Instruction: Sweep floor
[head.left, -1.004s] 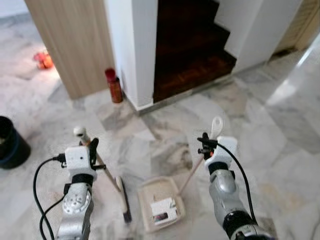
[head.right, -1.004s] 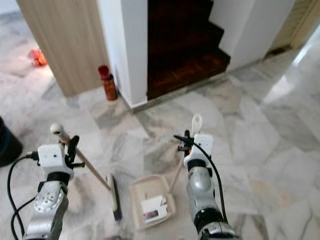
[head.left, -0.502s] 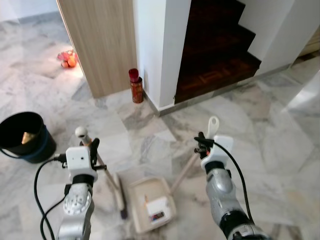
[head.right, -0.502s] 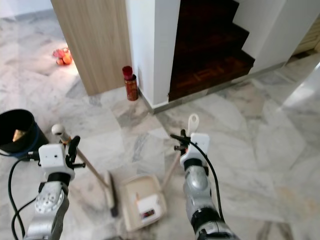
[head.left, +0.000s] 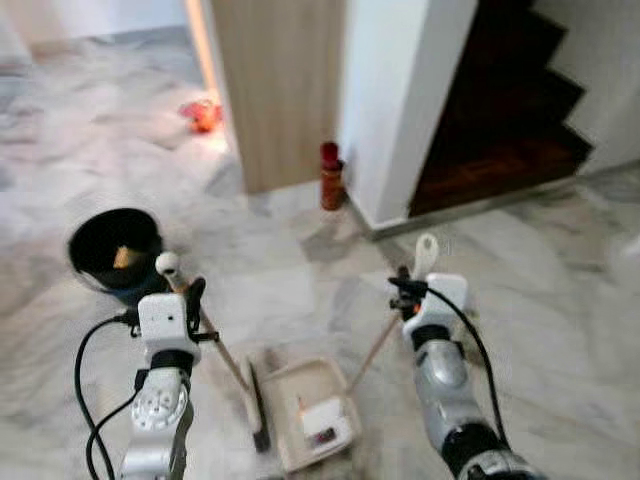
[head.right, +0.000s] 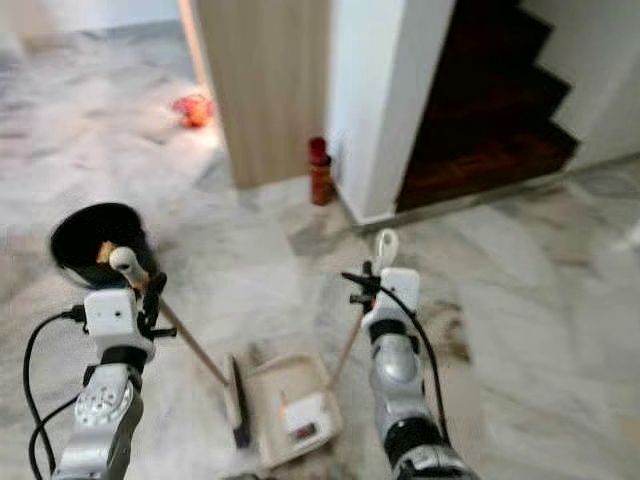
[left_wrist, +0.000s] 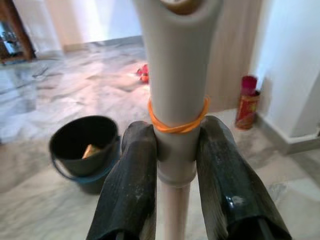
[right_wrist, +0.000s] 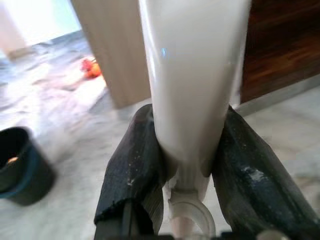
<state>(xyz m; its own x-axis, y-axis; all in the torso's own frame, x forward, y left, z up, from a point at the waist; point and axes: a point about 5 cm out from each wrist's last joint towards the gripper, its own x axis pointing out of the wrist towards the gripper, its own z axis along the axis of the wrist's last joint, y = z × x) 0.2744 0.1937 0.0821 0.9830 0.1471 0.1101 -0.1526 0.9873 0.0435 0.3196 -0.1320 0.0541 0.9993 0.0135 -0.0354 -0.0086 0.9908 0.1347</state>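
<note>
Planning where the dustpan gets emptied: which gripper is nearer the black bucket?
Left. The left gripper, shut on the broom handle, sits beside the black bucket; the right gripper is farther away.

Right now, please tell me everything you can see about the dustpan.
The dustpan is a cream, plastic-looking tray lying flat on the marble floor, with a white scrap and small debris inside. Its long pale handle rises slanting to the right end effector, shut on it. The broom head stands beside its left edge.
</note>
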